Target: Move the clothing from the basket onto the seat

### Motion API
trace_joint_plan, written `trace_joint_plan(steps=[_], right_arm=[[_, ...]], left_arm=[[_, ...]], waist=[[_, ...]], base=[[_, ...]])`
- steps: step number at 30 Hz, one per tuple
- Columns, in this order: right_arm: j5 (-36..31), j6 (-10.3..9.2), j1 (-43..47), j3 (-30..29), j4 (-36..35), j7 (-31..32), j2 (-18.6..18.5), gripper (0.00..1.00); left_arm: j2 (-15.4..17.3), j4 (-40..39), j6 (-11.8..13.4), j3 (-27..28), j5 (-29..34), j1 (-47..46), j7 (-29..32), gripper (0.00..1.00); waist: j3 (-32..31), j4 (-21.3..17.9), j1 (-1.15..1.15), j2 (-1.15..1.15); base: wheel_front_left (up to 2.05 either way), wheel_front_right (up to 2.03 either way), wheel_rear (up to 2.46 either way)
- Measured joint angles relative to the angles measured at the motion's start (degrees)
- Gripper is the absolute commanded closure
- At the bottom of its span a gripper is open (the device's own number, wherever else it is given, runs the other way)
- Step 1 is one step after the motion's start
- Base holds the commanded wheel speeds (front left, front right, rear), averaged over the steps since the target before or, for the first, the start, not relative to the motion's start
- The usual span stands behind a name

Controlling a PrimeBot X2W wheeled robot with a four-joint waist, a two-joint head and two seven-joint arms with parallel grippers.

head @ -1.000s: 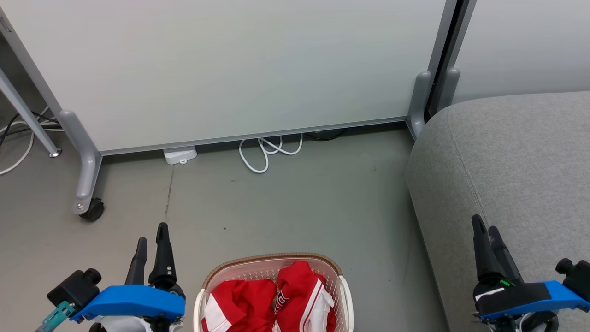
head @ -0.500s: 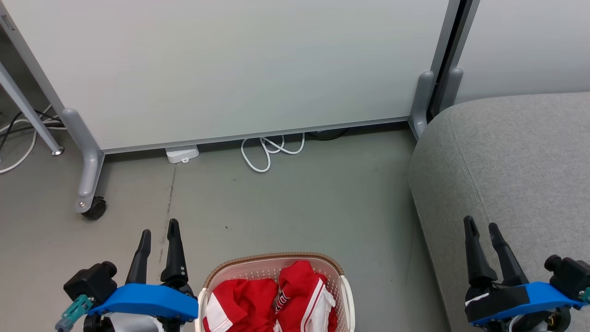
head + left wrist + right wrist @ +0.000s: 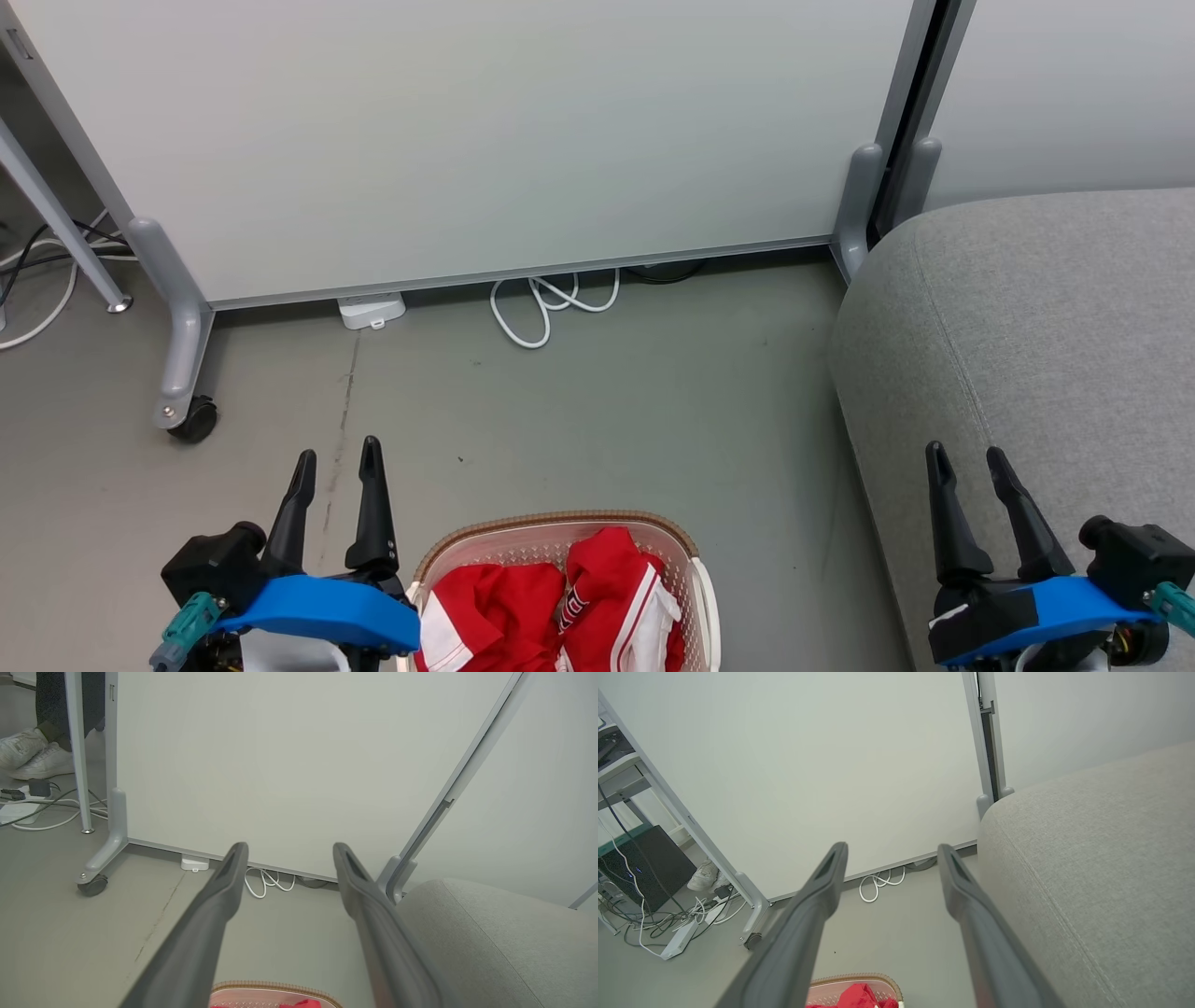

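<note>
While the red clothing (image 3: 523, 607) lies bunched inside the basket (image 3: 560, 517) at the bottom centre of the head view, the left pincer (image 3: 339, 448) stands wide and empty at the lower left. It is just beside the basket's rim, with its fingers pointing up the frame over the grey floor (image 3: 607, 420). The right pincer (image 3: 963, 449) is at the lower right, equally wide and empty, over the front edge of the seat (image 3: 1055, 308) along the right side. A white cable (image 3: 541, 313) loops at the foot of the pale partition (image 3: 467, 140) across the top.
</note>
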Motion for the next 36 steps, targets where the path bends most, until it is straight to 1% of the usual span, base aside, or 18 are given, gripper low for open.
trace_joint_plan(steps=[7, 14, 27, 36], right_arm=[[-4.2, 0.01, 0.1, 0.0, 0.1, -1.0, 0.0, 0.0], [-7.9, 0.01, 0.3, 0.1, 0.2, -2.0, -0.1, 0.0], [-13.8, 0.01, 0.7, 0.2, 0.5, -3.4, -0.1, 0.0], [-17.7, 0.02, 0.6, 0.3, 0.4, -4.4, -0.2, 0.0]], left_arm=[[0.2, -0.3, 0.0, -0.6, 3.4, 0.0, -0.9, 0.0], [-0.1, 0.5, -1.1, -0.7, 4.8, 0.0, -1.9, 0.0], [-0.9, 1.1, -1.5, -0.5, 9.0, -0.2, -3.4, 0.0], [-1.1, 0.7, -1.8, -0.5, 13.3, -0.3, -4.4, 0.0]], waist=[[-0.1, 0.1, 0.0, 0.0], [-0.1, 0.2, 0.0, 0.0], [0.1, 0.2, 0.0, 0.0], [0.3, 0.2, 0.0, 0.0]], base=[[0.0, 0.0, 0.0], [0.0, 0.0, 0.0], [0.0, 0.0, 0.0], [0.0, 0.0, 0.0]])
